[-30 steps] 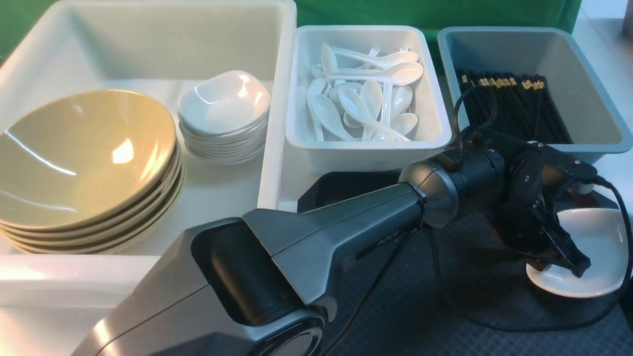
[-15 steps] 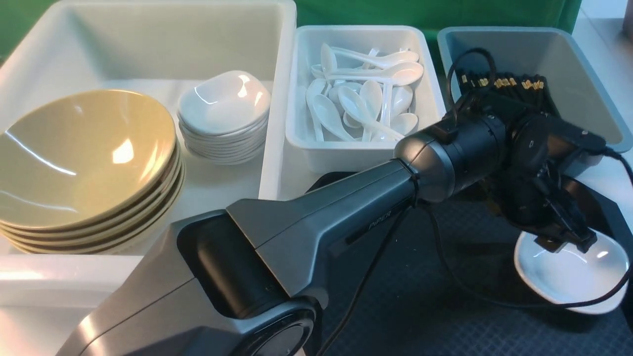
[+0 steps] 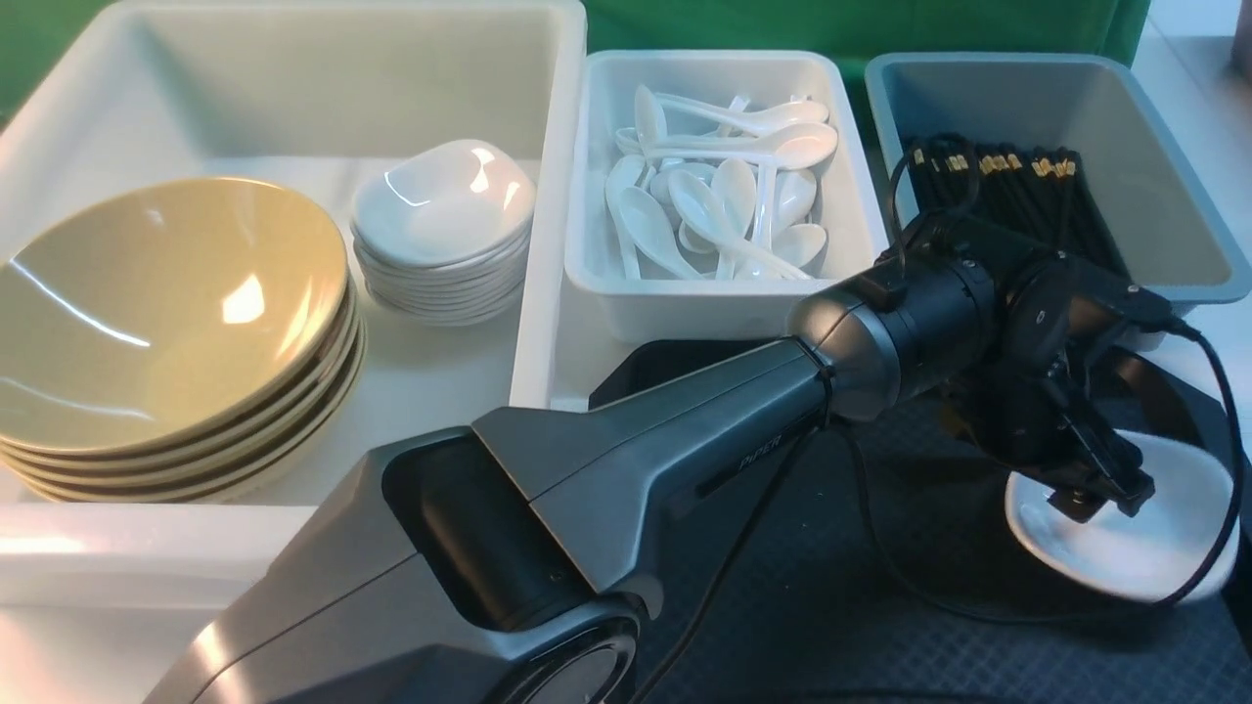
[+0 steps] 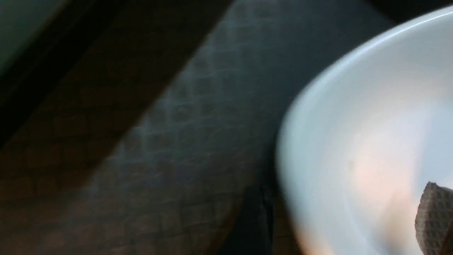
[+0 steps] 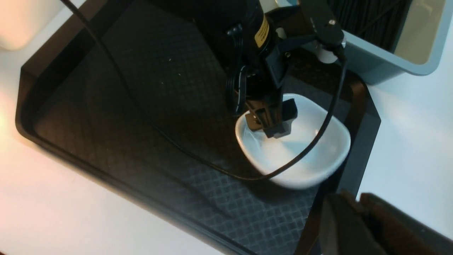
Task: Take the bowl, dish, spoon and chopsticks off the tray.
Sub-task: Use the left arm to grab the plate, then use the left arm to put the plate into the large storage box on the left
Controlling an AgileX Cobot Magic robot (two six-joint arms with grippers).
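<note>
The white dish point(image 3: 1135, 538) rests on the right end of the black tray point(image 3: 831, 616). My left gripper point(image 3: 1095, 494) is open at the dish's near-left rim, one finger inside it. The right wrist view shows the same open gripper at the dish on the tray point(image 5: 141, 106). In the left wrist view the dish point(image 4: 354, 141) fills the right side, with one finger pad point(image 4: 433, 219) inside it. My right gripper point(image 5: 354, 223) is shut and empty beside the tray's right edge. No bowl, spoon or chopsticks show on the tray.
A big white tub point(image 3: 548, 196) holds stacked olive-yellow bowls point(image 3: 156, 303) and stacked white dishes point(image 3: 440, 225). A smaller white tub point(image 3: 724, 293) holds spoons point(image 3: 724, 196). A blue-grey bin point(image 3: 1203, 264) holds black chopsticks point(image 3: 1017, 196). The left arm's cable point(image 5: 177, 148) trails over the tray.
The dish lay flat on the tray with my left gripper at its rim. The gripper has since opened, and the dish has shifted slightly left.
</note>
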